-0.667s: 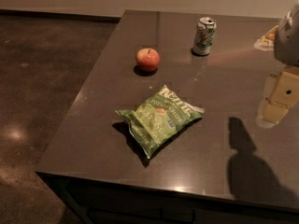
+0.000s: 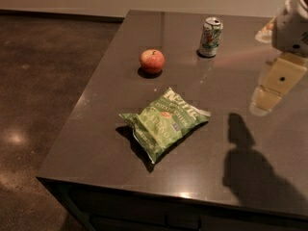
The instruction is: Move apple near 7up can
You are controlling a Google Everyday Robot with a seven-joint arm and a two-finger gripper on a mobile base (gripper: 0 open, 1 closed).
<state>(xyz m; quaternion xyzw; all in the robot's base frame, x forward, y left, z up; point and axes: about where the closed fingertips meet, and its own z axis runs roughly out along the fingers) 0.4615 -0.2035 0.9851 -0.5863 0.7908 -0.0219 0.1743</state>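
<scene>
**Asker:** What is at the far left of the frame?

**Robot:** Dark, glossy floor (image 2: 43,81). Next to it is the grey table (image 2: 96,143), whose near corner sits at the lower left.

**Asker:** And the apple?

**Robot:** The apple (image 2: 152,61) stands on the table, upper left of centre, with its stem dimple up and nothing touching it. Below it and slightly to the right, a green chip bag (image 2: 165,121) lies flat and askew near the middle of the frame.

**Asker:** Where is the 7up can?

**Robot:** The 7up can (image 2: 211,37) stands upright in the upper part of the frame, right of the apple and a little farther back. Bare tabletop lies between them, so they are near each other but apart.

**Asker:** And your claw?

**Robot:** My gripper (image 2: 264,102) hangs at the right edge, above the table and pointing down and to the left. It is well clear of the apple and touches nothing. It is spread wide open. Its shadow (image 2: 250,162) falls on the tabletop at the lower right.
</scene>
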